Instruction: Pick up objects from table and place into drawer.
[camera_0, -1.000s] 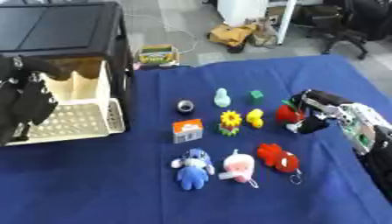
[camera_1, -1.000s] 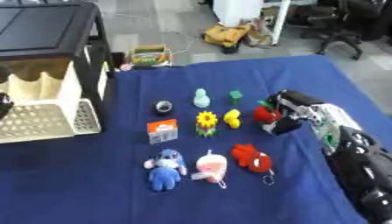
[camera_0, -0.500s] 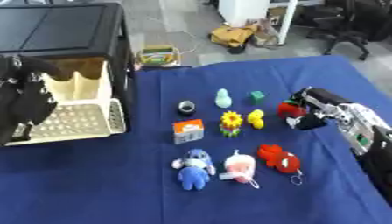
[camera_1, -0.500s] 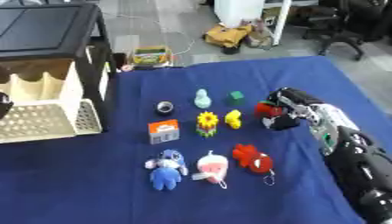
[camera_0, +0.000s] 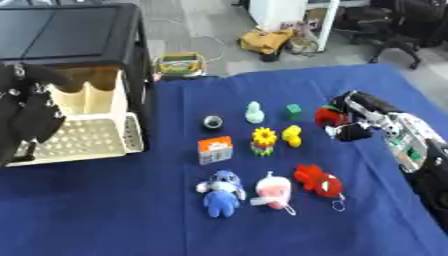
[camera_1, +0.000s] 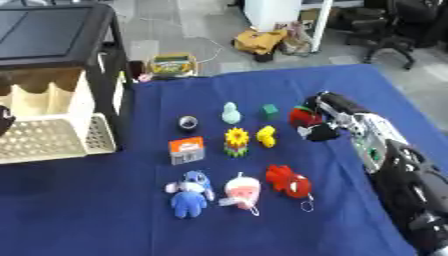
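Closing on a red toy (camera_0: 327, 116) at the right of the frame, the right hand (camera_0: 360, 118) has its fingers (camera_0: 352, 133) curled round it, just above the blue table (camera_0: 114, 210). This looks like the pick-up step. Next comes a carry across the other toys to the open drawer (camera_0: 83, 142) at middle left, where the left hand (camera_0: 28, 117) hangs, its fingers unclear.

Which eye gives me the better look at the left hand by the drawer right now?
The left eye view: the left hand shows there as a dark shape over the front of the open cream drawer. In the right eye view only a dark sliver of it shows at the frame's left edge.
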